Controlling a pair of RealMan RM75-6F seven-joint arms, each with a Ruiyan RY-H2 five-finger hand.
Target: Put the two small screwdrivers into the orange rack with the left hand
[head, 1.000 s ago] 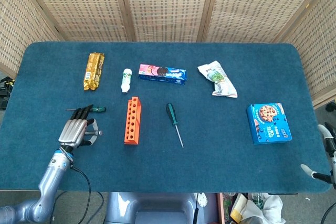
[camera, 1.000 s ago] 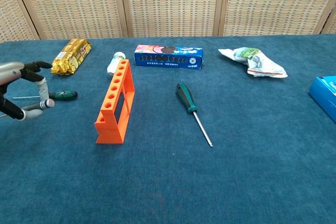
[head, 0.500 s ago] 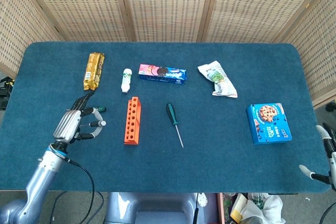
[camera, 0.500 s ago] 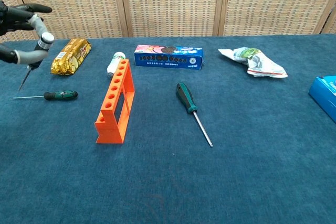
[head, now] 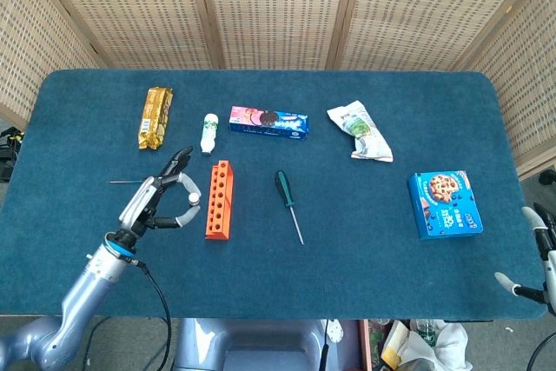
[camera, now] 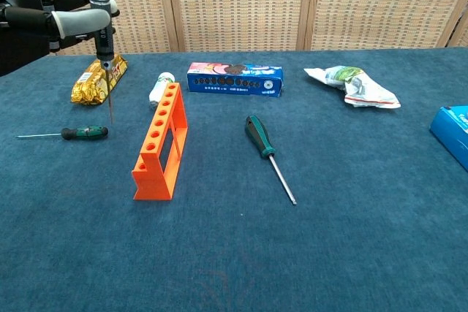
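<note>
My left hand (head: 156, 201) (camera: 45, 17) hovers above the table just left of the orange rack (head: 219, 199) (camera: 161, 141). It pinches a small screwdriver with a grey cap (head: 190, 207) (camera: 103, 33), upright, tip down, a little left of the rack's holes. The second small screwdriver, green-handled (camera: 83, 133), lies on the cloth left of the rack; in the head view only its thin shaft (head: 122, 182) shows beside the hand. Part of my right hand (head: 532, 260) shows at the table's lower right edge, too cut off to read.
A large green screwdriver (head: 287, 201) (camera: 268, 149) lies right of the rack. Behind it are a gold snack bar (head: 156, 116) (camera: 98, 78), a white bottle (head: 208, 133) (camera: 160, 87) and a blue biscuit box (head: 268, 121) (camera: 234, 78). A crumpled packet (head: 360, 131) (camera: 352, 85) and a blue cookie box (head: 445, 204) (camera: 452, 131) lie right.
My left hand has lifted the grey-capped screwdriver off the table, risen and moved right toward the rack, turning the tool upright. The green one stays put.
</note>
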